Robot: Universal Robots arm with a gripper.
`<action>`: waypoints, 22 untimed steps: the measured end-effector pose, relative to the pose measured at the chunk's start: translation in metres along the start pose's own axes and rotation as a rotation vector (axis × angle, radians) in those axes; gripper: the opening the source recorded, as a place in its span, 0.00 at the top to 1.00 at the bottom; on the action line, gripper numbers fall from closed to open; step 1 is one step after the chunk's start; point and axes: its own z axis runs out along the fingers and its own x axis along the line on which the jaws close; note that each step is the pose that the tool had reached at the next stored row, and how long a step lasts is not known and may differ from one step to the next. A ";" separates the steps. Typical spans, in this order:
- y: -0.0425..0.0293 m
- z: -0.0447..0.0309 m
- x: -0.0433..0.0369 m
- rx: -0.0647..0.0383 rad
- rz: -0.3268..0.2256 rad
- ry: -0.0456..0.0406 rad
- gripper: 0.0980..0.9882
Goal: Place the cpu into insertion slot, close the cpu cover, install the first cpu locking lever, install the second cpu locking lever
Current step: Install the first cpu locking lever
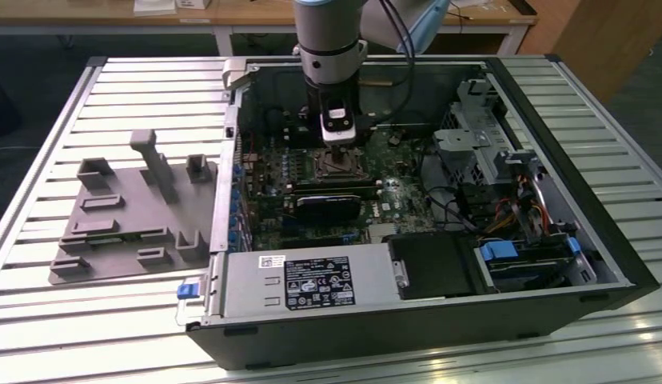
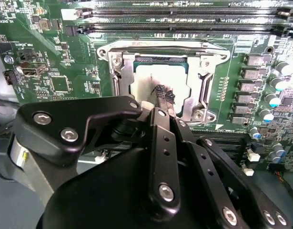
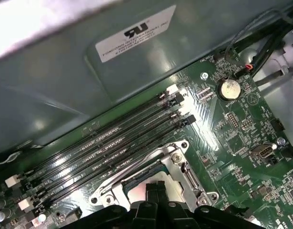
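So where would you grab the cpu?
Probably by two opposite edges, from straight above: the cpu lies flat, face up. But the cover seems to sit over its rim, so those edges look out of reach for now.

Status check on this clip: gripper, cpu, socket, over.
Gripper down over the insertion slot, fingertips on the cpu. Cpu seated in slot. Nothing in the way.

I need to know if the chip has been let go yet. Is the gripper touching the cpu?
Cannot tell. In the second wrist view the gripper ends over the pale cpu seated in the insertion slot, but its own body hides whether it makes contact.
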 end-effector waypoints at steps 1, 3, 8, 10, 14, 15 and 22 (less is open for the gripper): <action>0.0000 0.0000 0.0000 0.000 0.000 0.0000 1.00; 0.0000 0.0001 0.0000 0.000 -0.002 0.0002 1.00; 0.0000 0.0002 0.0000 -0.007 -0.077 0.0072 1.00; 0.0000 0.0003 0.0000 -0.011 -0.112 0.0106 1.00; 0.0000 0.0005 0.0000 -0.011 -0.179 0.0136 1.00; 0.0000 0.0005 0.0000 -0.007 -0.192 0.0123 1.00; 0.0001 -0.0013 -0.0002 0.013 -0.266 0.0031 1.00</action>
